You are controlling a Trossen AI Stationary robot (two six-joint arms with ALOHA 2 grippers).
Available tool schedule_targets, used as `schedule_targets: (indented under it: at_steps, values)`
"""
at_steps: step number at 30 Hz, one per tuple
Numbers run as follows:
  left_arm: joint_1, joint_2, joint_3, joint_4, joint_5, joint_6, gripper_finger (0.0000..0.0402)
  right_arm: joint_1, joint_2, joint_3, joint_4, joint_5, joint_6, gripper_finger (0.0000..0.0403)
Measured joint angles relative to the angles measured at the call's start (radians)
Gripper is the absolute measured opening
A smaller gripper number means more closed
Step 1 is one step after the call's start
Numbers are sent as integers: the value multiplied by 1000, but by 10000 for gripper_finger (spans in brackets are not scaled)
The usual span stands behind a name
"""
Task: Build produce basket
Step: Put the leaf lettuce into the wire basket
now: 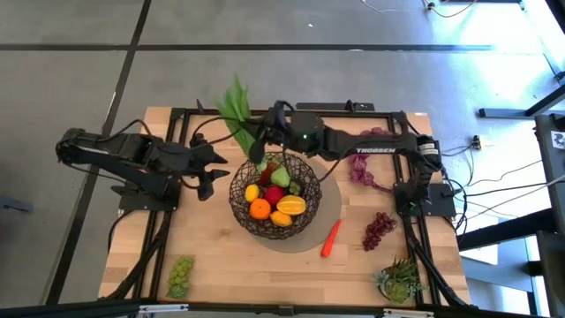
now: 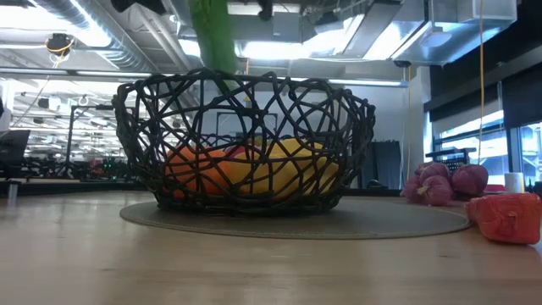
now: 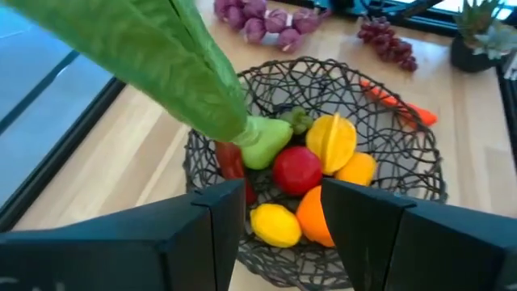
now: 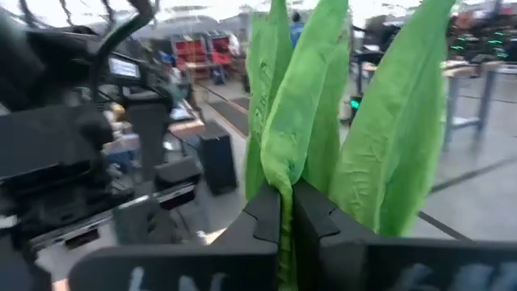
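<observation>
- In the low view the leafy stalk (image 2: 213,36) runs out past the top edge, so what holds it cannot be seen there.
- The stalk's base shows from above, just past the right pincer; whether that end touches the fruit (image 1: 274,196) cannot be told.
- Through the basket (image 2: 246,140) mesh at counter height, the fruit shows only as orange, yellow and red patches; single pieces cannot be told apart.
- The orange-red thing (image 2: 506,216) at the low view's right edge is cut off and blurred.
- In the left wrist view the left pincer (image 3: 283,212) covers the basket's near rim.
- The succulent (image 3: 481,24) is cropped by that picture's corner.
</observation>
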Motion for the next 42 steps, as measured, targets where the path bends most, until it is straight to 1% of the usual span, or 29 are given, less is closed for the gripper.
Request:
schedule_targets:
  at_steps: [2,11,15,21,23,29,32,35,42]
  values:
    - [-15,-6,0,-1,0,-18,153,-1,0,-54,73,-20,5,0]
    - [-42,-30,0,0,-2,-51,153,-6,-1,-268,324,-22,-18,0]
    - [-42,-30,0,0,-2,-51,153,-8,0,-340,411,-22,-47,0]
    - [-42,-30,0,0,-2,-52,153,-12,0,-432,550,-22,-48,0]
    - [-42,-30,0,0,-2,-52,153,-12,0,-454,592,-22,-47,0]
    - [-41,-30,0,0,-2,-54,153,-12,16,-478,607,-23,-55,0]
    - [-41,-30,0,0,-2,-54,153,-12,52,-478,643,-49,-51,0]
    - [-41,-30,0,1,-2,-54,153,-11,85,-479,683,-50,-45,0]
    - [-41,-30,0,1,-4,-73,153,-11,130,-478,679,-75,-29,0]
